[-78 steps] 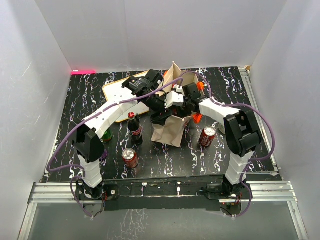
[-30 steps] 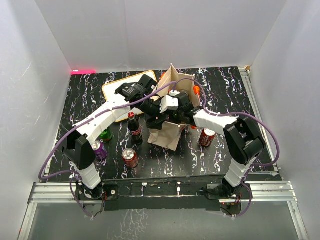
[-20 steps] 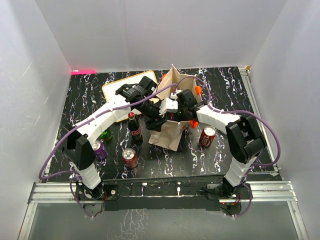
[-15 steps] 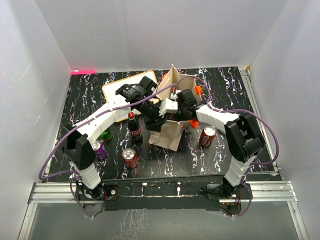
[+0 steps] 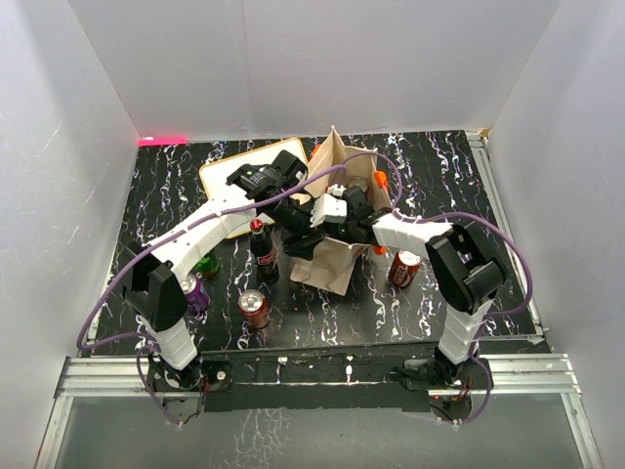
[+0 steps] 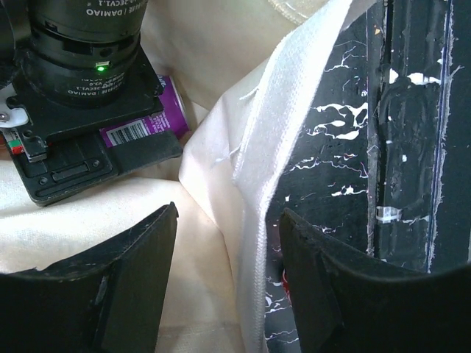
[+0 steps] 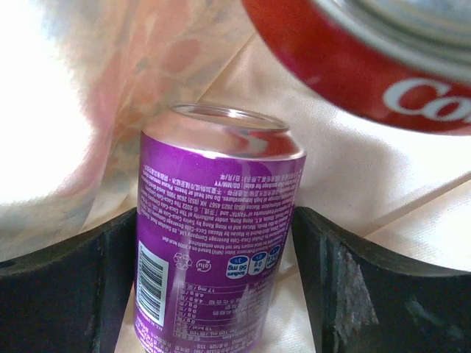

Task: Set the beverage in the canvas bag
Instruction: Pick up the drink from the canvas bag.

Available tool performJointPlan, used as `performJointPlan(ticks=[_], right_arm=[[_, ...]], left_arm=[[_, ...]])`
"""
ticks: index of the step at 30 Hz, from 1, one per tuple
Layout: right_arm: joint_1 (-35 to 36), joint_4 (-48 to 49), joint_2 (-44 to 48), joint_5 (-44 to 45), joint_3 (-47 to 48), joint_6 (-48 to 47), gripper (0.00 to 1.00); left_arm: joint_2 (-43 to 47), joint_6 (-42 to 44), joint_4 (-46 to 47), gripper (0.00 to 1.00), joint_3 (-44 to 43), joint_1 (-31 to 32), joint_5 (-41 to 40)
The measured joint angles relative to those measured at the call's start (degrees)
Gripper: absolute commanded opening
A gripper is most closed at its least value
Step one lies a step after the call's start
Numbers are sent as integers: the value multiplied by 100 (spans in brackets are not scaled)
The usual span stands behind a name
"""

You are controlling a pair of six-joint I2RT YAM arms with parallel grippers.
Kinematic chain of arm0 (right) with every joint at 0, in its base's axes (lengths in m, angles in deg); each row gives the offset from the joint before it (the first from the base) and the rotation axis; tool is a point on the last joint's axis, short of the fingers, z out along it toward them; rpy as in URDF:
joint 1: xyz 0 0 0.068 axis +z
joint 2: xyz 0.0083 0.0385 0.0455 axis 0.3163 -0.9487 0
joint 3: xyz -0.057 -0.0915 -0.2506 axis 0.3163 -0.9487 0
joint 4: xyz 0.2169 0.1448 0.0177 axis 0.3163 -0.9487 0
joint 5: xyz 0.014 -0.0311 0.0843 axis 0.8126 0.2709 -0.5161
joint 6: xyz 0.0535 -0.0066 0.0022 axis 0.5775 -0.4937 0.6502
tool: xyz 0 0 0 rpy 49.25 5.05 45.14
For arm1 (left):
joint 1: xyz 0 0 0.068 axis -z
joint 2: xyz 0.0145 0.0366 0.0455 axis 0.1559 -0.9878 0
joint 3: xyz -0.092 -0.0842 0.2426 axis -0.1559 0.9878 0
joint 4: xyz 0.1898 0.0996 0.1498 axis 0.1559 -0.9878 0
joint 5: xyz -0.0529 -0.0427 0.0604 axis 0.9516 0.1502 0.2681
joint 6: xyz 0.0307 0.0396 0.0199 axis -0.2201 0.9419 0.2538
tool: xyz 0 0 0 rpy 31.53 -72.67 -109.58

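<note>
Canvas bag (image 5: pixel 324 266) stands mid-table, at the centre of the overhead view. Right gripper (image 7: pixel 218 220) is inside it, its fingers open on both sides of the purple can (image 7: pixel 213 257) and starting to close, at lower centre of the right wrist view with beige cloth behind. A red can (image 7: pixel 353 66) fills that view's upper right. Left gripper (image 6: pixel 228 220) has its fingers spread, straddling the bag's rim without clamping it.
</note>
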Motion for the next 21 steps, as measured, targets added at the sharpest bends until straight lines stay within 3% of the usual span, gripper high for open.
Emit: performJointPlan(ticks=[4,12,21], right_arm=[[4,31,9,55,-9,-44,61],[-42,-719,-103,-295,496,-68,10],[-315,-1467,-68,-929,1040,136,8]], left_arm=[[0,17,15,57,0,2,0],[0,15,83,58,0,0,-2],[26,-48,238,60,31,-11,-4]])
